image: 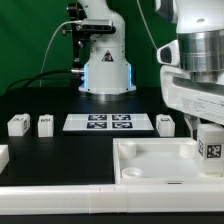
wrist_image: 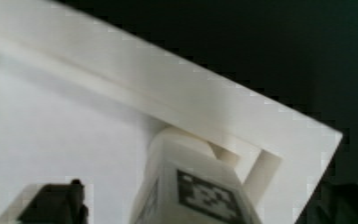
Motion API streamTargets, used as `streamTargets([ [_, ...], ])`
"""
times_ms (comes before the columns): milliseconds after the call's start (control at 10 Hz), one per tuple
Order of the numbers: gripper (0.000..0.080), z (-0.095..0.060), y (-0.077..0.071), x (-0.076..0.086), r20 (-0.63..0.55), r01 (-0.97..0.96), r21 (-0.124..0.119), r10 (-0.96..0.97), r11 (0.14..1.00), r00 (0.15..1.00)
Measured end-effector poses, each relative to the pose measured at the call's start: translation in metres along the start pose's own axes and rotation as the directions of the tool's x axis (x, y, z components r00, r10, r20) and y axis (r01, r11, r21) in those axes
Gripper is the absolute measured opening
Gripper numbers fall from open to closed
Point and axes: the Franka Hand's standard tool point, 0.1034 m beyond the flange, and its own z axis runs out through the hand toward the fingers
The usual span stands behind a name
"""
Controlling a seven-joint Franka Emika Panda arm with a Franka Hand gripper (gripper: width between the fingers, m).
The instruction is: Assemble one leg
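Exterior view, starting from its left: I see two spare legs lying on the black surface [image: 40,150], one leg [image: 17,125] near the edge and a second leg [image: 45,124] just beside it, apart from each other. Next along lies the marker board [image: 108,123], flat, with the robot's white base [image: 105,72] behind it. A third leg [image: 166,124] lies just past the board. In front lies the large white tray-like piece [image: 150,165], its raised rim facing me. At the exterior view's right my gripper [image: 208,128] hangs over the tray's near right corner, where the leg [image: 211,148] I am working on stands upright, marker facing the camera. My jaws stand wide, one on each side of the leg; I cannot tell whether they touch it.

Wrist view shows the same leg [wrist_image: 202,185] seated at the tray's corner [wrist_image: 247,120], with a dark fingertip [wrist_image: 55,202] on each side of it, both apart from it.
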Motion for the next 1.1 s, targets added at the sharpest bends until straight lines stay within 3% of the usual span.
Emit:
streamTargets([
  [300,0.0649,0.002,0.003,0.003,-0.007,0.255,0.005,-0.255,0.967,0.967],
  [500,0.0649,0.003,0.004,0.004,-0.009,0.44,0.001,-0.44,0.898,0.898],
  [600,0.0649,0.003,0.004,0.004,-0.009,0.542,0.0,-0.542,0.84,0.84],
  [800,0.0649,-0.001,0.006,0.01,0.014,0.748,-0.032,-0.748,0.663,0.664],
  [1000,0.0649,-0.002,0.008,0.016,0.019,0.883,-0.044,-0.883,0.467,0.469],
  [1100,0.0649,-0.002,0.008,0.016,0.018,0.876,-0.043,-0.876,0.48,0.481],
])
